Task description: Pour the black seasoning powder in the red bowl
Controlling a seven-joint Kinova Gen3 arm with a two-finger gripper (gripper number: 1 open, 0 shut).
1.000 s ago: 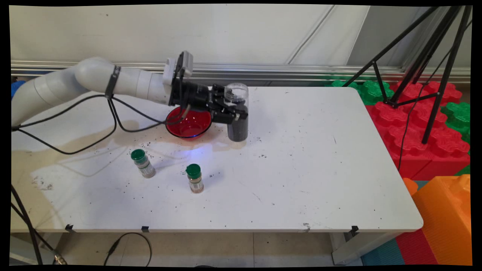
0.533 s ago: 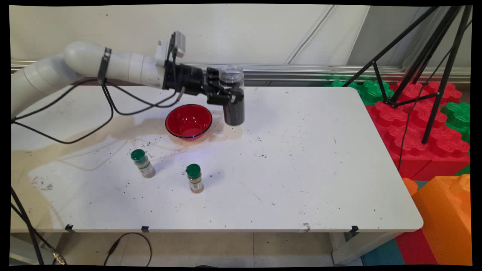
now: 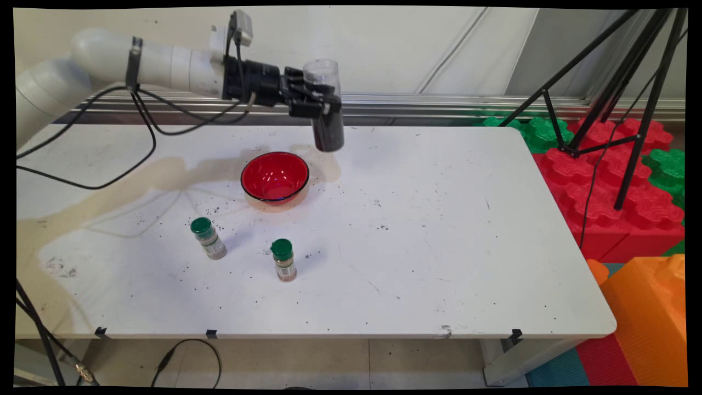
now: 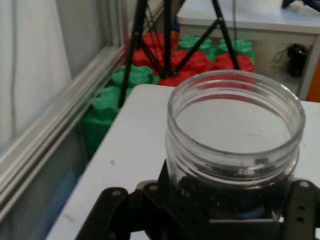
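Note:
My gripper (image 3: 323, 107) is shut on a clear open jar (image 3: 326, 104) with dark grains in its lower half. It holds the jar upright, well above the table and up-right of the red bowl (image 3: 275, 176). In the hand view the jar (image 4: 235, 135) fills the middle, its open mouth upward, clamped between the black fingers (image 4: 295, 200). Two small spice bottles with green caps stand nearer the front: one (image 3: 208, 237) at the left, the other (image 3: 283, 259) to its right.
Dark specks lie scattered over the white table (image 3: 439, 247). A black tripod (image 3: 614, 99) stands at the right over red and green foam blocks (image 3: 603, 181). An orange block (image 3: 647, 312) sits at the lower right. Black cables (image 3: 137, 126) hang from the arm.
The gripper has lifted the jar off the table, from beside the bowl's right rim, up and slightly left. The bowl, earlier partly hidden by the hand, shows fully.

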